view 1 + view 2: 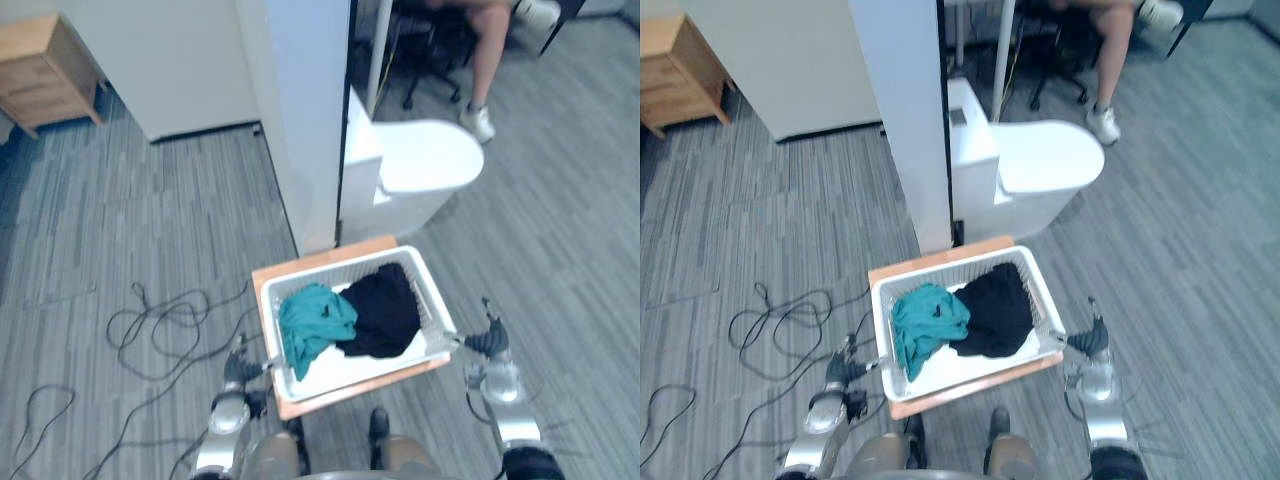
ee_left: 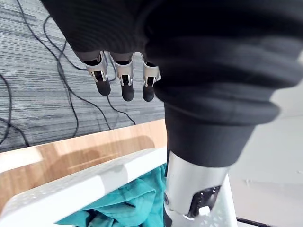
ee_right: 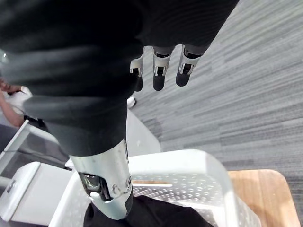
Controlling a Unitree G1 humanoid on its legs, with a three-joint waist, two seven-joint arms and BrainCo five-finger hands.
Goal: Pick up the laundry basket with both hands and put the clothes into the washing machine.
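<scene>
My left hand [image 1: 238, 371] and right hand [image 1: 491, 342] flank the laundry basket [image 1: 433, 300]. Fingers [image 2: 124, 87] straight, side by side, holding nothing.

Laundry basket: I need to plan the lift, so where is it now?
The laundry basket sits on a wooden board, low centre in the left eye view, between the left hand and right hand.

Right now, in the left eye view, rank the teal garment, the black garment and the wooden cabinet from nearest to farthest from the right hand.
Measured from the right hand:
1. the black garment, in the right side of the laundry basket.
2. the teal garment, in the left side of the laundry basket.
3. the wooden cabinet, far off at the upper left.
</scene>
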